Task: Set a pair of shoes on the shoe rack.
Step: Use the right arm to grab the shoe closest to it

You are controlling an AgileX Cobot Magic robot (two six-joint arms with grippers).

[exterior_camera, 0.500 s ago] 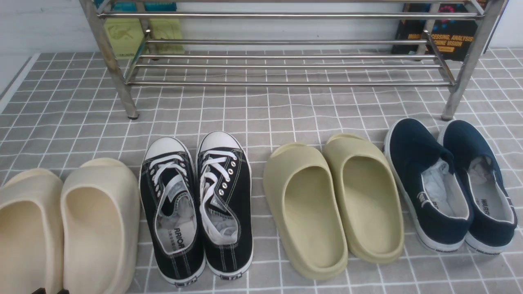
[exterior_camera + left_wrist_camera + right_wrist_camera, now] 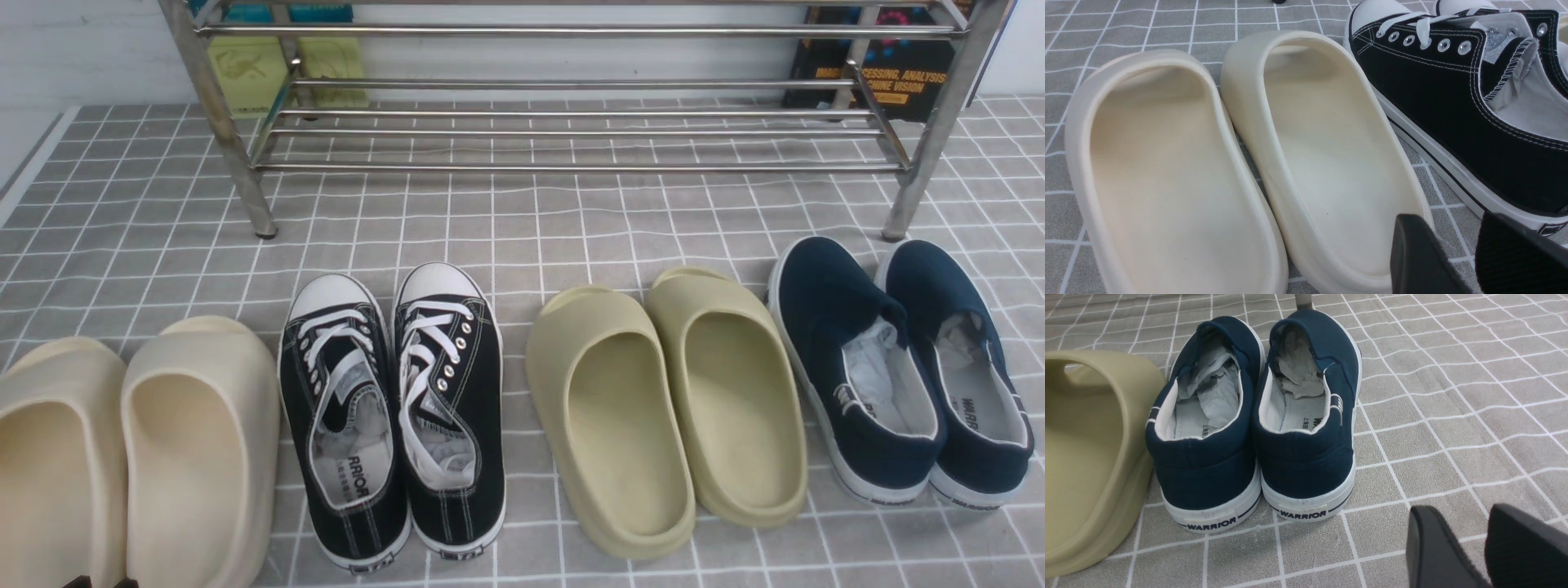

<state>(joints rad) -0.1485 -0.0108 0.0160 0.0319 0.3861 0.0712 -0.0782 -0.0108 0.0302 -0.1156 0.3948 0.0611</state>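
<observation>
The pair of navy-blue slip-on shoes stands side by side on the grey checked mat at the front right, the left shoe (image 2: 849,367) and the right shoe (image 2: 955,327), toes toward the shoe rack (image 2: 571,131). The silver rack stands at the back and nothing lies on its tubes. In the right wrist view both shoes (image 2: 1208,465) (image 2: 1306,457) show heel-first, stuffed with white paper. My right gripper (image 2: 1461,514) is open and empty, low over the mat behind and to the right of their heels. My left gripper (image 2: 1449,222) is open and empty, between a cream slide and a black sneaker.
Left of the navy shoes stand a pair of olive-green slides (image 2: 661,408), black lace-up sneakers (image 2: 392,408) and cream slides (image 2: 139,457), all in one row. Books (image 2: 890,73) and a green item (image 2: 277,69) lean behind the rack. The rack's right front leg (image 2: 898,220) stands just beyond the navy toes.
</observation>
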